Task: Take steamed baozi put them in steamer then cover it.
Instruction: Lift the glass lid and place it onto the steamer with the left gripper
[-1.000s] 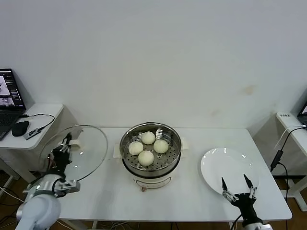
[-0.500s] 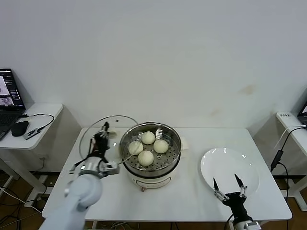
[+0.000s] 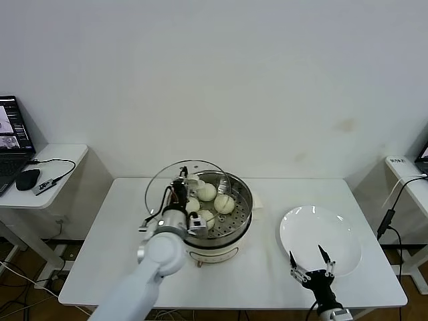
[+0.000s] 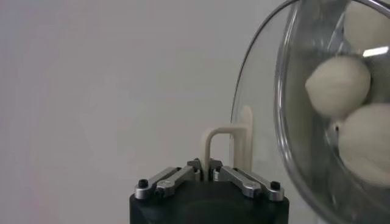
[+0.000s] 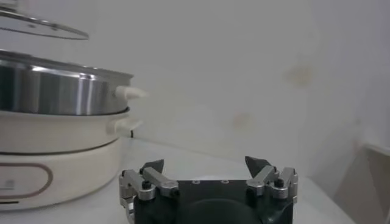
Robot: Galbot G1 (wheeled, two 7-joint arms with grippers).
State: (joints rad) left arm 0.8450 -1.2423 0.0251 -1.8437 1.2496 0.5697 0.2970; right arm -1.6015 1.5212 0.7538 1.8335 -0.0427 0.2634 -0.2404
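Gripping the lid [image 3: 187,190] by its cream handle [image 4: 226,149], the left gripper [image 3: 182,194] has its jaws pinched fully together on that handle; in the left wrist view the two metal fingers [image 4: 167,179] meet at the base of the handle's loop. The lid is held up off the table, tilted, and hangs over the left part of the steamer [image 3: 235,221], with its glass overlapping the steamer's left rim and reaching out past it toward the robot's left. It is not seated on the steamer.

The steamer stands near the middle of the white table [image 3: 261,267], a shiny steel basket on a white pot base. Inside it lie the buns [image 3: 223,203]; through and beside the glass several pale domes show close together on the perforated floor, though the gripper and lid partly hide the left ones. In the left wrist view the buns [image 4: 338,85] appear behind the lid's curved glass.

The right gripper [image 3: 310,271] waits low at the near edge of the table, in front of the white plate [image 3: 319,234], well apart from the steamer. Its jaws are spread wide and hold nothing.
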